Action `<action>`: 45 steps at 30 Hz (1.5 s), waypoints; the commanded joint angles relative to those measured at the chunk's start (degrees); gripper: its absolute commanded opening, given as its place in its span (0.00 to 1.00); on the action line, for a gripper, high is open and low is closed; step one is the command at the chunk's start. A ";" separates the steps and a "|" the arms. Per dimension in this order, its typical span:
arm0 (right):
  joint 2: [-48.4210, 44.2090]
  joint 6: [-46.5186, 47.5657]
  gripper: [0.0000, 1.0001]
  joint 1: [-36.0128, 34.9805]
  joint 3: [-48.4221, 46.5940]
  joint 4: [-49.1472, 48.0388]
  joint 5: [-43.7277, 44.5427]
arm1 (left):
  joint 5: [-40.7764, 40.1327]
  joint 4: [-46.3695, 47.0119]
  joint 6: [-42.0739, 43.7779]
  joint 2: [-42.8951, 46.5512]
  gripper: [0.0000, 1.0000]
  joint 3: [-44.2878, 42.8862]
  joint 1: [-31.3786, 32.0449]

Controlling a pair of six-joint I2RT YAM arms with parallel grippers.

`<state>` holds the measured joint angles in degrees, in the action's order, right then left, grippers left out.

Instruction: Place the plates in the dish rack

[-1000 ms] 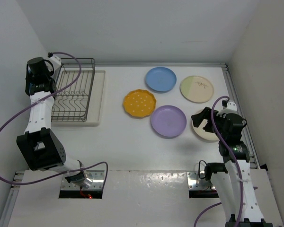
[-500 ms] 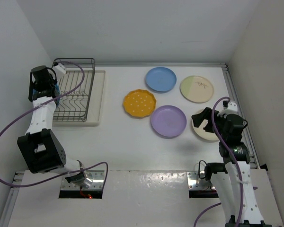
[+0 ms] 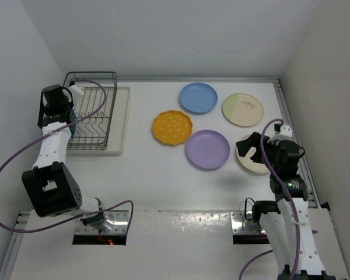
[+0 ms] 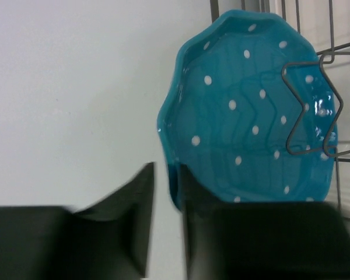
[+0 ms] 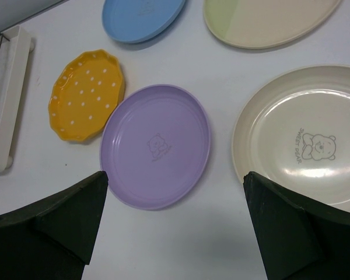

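Status: left gripper [image 4: 168, 224] is at the far-left end of the dish rack [image 3: 96, 119], against the side wall. The teal dotted plate [image 4: 245, 116] stands on edge there, its face to the wrist camera, with a rack wire loop crossing in front of its right side. The plate's lower-left rim runs down into the narrow gap between the two fingers. The fingers sit close together, but a thin light strip shows between the left one and the rim, so a firm clamp can't be confirmed. The rack sits on the cream drip tray [image 3: 122, 116] at the table's [image 3: 151, 181] far-left corner. The right gripper [image 5: 172, 230] has its fingers spread wide with nothing between them. It hangs well above the table at the gap between the lavender plate [image 3: 207, 149] and the plain cream plate [image 5: 315, 140]. The top view puts it over the cream plate's left edge. Both those plates carry a small bear print at centre. The other three lie flat, well apart from the rack: the orange dotted plate [image 3: 172, 128] just left of the lavender one, the light blue plate [image 3: 198, 97] behind it, and the cream-and-green plate [image 3: 242, 109] at far right.
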<state>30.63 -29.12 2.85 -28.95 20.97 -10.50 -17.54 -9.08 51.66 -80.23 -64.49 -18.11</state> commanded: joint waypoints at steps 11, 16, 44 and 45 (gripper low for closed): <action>6.19 0.47 0.99 -0.21 -0.76 -6.56 -2.59 | -9.00 -3.22 -6.21 0.86 0.64 -15.02 2.90; 11.63 0.65 0.99 -0.13 -2.59 -7.88 -2.59 | -3.48 -12.06 -14.55 2.09 0.66 -25.49 11.22; 31.94 -2.69 0.97 6.90 -15.17 7.59 0.39 | 30.30 -39.00 -41.46 -55.92 0.58 -52.42 36.30; 31.68 -2.69 0.97 6.99 -15.17 7.68 0.48 | 30.28 -38.99 -41.46 -56.61 0.50 -51.88 36.30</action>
<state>62.70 -31.05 9.63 -43.83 29.45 -9.21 13.21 -49.63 11.46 -135.15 -117.45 17.89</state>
